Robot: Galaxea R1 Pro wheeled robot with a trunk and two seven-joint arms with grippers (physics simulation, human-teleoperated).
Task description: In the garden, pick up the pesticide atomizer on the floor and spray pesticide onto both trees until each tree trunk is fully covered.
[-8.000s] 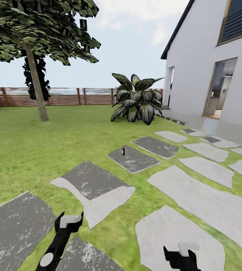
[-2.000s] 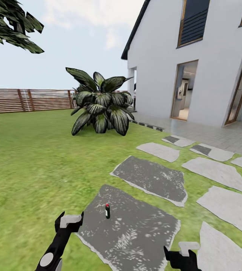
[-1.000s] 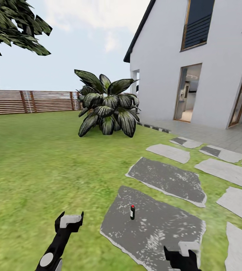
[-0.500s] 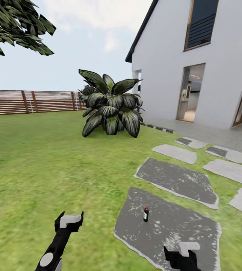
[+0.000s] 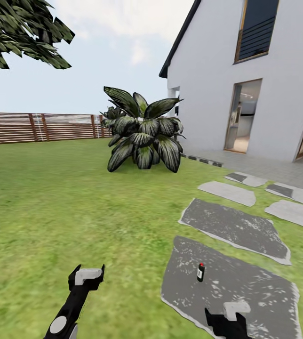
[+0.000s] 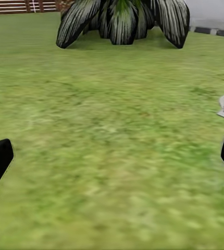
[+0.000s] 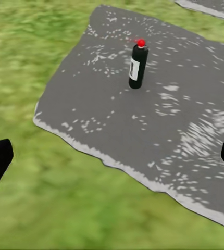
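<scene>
The pesticide atomizer (image 5: 200, 272) is a small black bottle with a red cap and a white label, standing upright on a dark grey paving stone (image 5: 245, 287). It also shows in the right wrist view as the atomizer (image 7: 137, 65), ahead of my right gripper (image 7: 112, 159), whose fingers are spread wide with nothing between them. My right gripper (image 5: 227, 321) hangs low, just short of the bottle. My left gripper (image 5: 86, 278) is open over the lawn, empty. A leafy crown of one tree (image 5: 19, 33) reaches in at the upper left; its trunk is out of view.
A large broad-leaved plant (image 5: 144, 134) grows on the lawn ahead. A brown slat fence (image 5: 38, 127) runs along the back. A white house (image 5: 255, 80) with open doorways stands to the right, with more stepping stones (image 5: 234, 226) leading to it.
The camera has turned right, then slightly back left, and moved closer over the frames: the atomizer and its stone have slid from centre to the right and nearer. Both grippers keep their pose.
</scene>
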